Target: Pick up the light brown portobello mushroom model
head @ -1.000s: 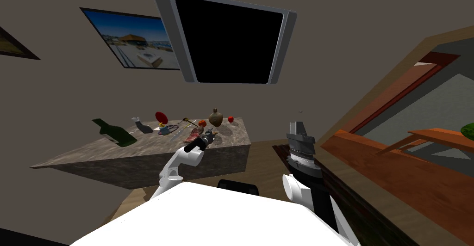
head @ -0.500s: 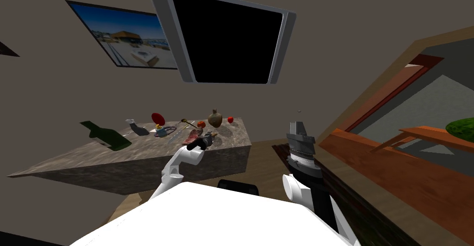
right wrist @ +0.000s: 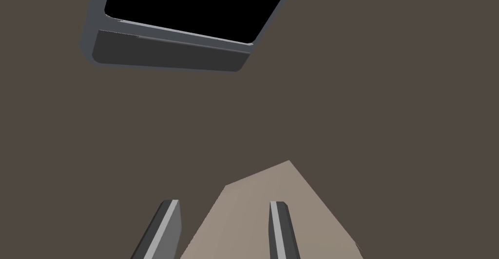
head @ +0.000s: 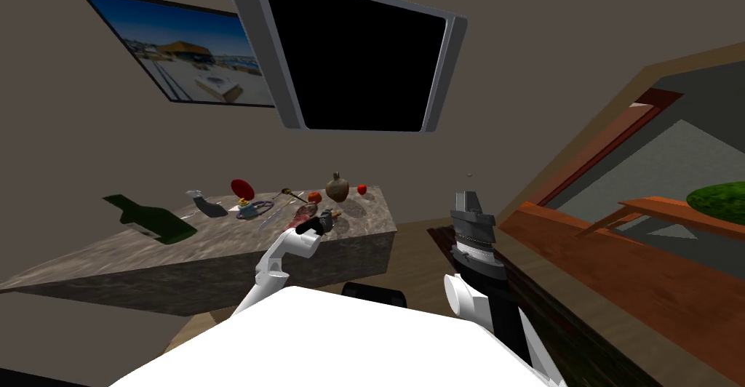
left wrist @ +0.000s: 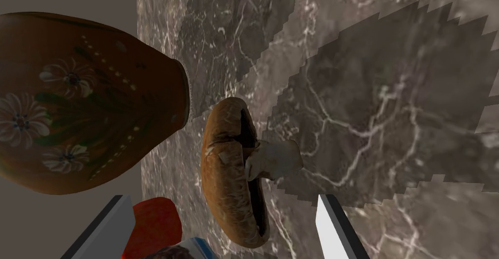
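Left wrist view: the portobello mushroom [left wrist: 234, 173] lies on its side on the marbled surface [left wrist: 390, 100]. Its cap's near end sits between our left hand's [left wrist: 222, 200] wide-spread fingers, just beside a painted brown vase [left wrist: 87, 105]. It is probably light, stiff and smooth, so we would pinch cap-top against stem. Our right hand [right wrist: 223, 205] is open, raised aside.

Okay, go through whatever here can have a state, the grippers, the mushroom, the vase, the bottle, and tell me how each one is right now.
Mushroom: lying on its side on the counter, not gripped.
Left gripper: open, straddling the mushroom.
Right gripper: open, empty.
Vase: upright.
Bottle: upright.
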Controlling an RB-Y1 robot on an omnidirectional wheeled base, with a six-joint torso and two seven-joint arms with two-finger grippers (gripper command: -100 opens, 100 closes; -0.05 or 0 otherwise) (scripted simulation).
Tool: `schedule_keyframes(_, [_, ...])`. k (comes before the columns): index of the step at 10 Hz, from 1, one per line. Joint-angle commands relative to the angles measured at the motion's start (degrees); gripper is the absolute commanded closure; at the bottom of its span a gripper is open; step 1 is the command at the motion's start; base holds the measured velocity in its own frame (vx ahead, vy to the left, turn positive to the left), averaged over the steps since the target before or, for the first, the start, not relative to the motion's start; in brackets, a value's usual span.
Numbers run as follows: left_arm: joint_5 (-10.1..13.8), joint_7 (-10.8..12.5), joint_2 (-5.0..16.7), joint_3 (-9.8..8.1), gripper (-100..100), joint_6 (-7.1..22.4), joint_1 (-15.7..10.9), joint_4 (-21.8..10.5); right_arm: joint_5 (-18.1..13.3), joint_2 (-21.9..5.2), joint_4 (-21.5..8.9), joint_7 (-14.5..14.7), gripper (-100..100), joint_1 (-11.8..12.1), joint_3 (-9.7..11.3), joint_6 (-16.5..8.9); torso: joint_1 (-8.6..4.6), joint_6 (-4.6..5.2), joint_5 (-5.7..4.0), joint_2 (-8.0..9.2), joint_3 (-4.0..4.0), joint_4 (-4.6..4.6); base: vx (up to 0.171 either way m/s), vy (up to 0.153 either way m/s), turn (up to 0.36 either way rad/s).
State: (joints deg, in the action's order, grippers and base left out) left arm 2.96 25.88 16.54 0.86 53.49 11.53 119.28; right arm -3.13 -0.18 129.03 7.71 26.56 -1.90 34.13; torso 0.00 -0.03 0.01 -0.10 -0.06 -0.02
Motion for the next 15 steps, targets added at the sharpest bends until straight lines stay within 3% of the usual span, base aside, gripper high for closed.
schedule_keyframes(1, [1.4,-2.1,-0.1,-0.57,-100,-1.6,-2.9,-2.9,0.0,0.0,0.0,0.0,0,0.0,0.0,0.0,0.00,0.00,0.00,0.00,0.00,0.00,-0.041,-0.031,0.123])
schedule_keyframes(3, [1.4,-2.1,-0.1,-0.57,-100,-1.6,-4.2,-5.7,0.0,0.0,0.0,0.0,0,0.0,0.0,0.0,-0.17,0.01,-0.04,0.19,0.11,0.04,-0.038,-0.029,0.034])
schedule_keyframes(4, [2.9,-4.2,-0.2,-1.14,-100,-3.1,-6.9,-7.5,0.0,0.0,0.0,0.0,0,0.0,0.0,0.0,-0.11,0.01,-0.03,0.16,0.10,0.04,-0.045,-0.021,0.094])
schedule_keyframes(5, [2.9,-4.2,-0.2,-1.14,-100,-3.1,-8.4,-9.1,0.0,0.0,0.0,0.0,0,0.0,0.0,0.0,-0.12,-0.01,-0.03,0.20,0.12,0.05,-0.050,-0.026,0.082])
schedule_keyframes(7, [2.9,-4.2,-0.2,-1.14,-100,-3.1,-8.4,-11.4,0.0,0.0,0.0,0.0,0,0.0,0.0,0.0,-0.10,0.01,-0.02,0.17,0.10,0.04,-0.016,-0.007,-0.004])
schedule_keyframes(8, [4.3,-6.4,-0.3,-1.71,-100,-4.7,-11.5,-13.9,0.0,0.0,0.0,0.0,0,0.0,0.0,0.0,-0.05,0.00,-0.01,0.10,0.06,0.03,-0.040,-0.023,0.134])
schedule_keyframes(10, [4.3,-6.4,-0.3,-1.71,-100,-4.7,-12.7,-17.1,0.0,0.0,0.0,0.0,0,0.0,0.0,0.0,-0.14,0.01,-0.03,0.21,0.12,0.05,-0.038,-0.021,0.027])
schedule_keyframes(11, [5.7,-8.5,-0.5,-2.28,-100,-6.2,-15.0,-18.8,0.0,0.0,0.0,0.0,0,0.0,0.0,0.0,-0.10,0.00,-0.02,0.17,0.10,0.04,-0.045,-0.021,0.105])
schedule_keyframes(13, [5.7,-8.5,-0.5,-2.28,-100,-6.2,-16.9,-22.3,0.0,0.0,0.0,0.0,0,0.0,0.0,0.0,-0.14,0.01,-0.03,0.21,0.12,0.05,-0.035,-0.021,0.039])
schedule_keyframes(14, [7.2,-10.6,-0.6,-2.85,-100,-7.8,-19.5,-24.6,0.0,0.0,0.0,0.0,0,0.0,0.0,0.0,-0.11,0.01,-0.03,0.15,0.09,0.04,-0.052,-0.020,0.114])
schedule_keyframes(15, [7.2,-10.6,-0.6,-2.85,-100,-7.8,-20.7,-25.7,0.0,0.0,0.0,0.0,0,0.0,0.0,0.0,-0.12,-0.02,-0.03,0.22,0.13,0.05,-0.051,-0.029,0.070])
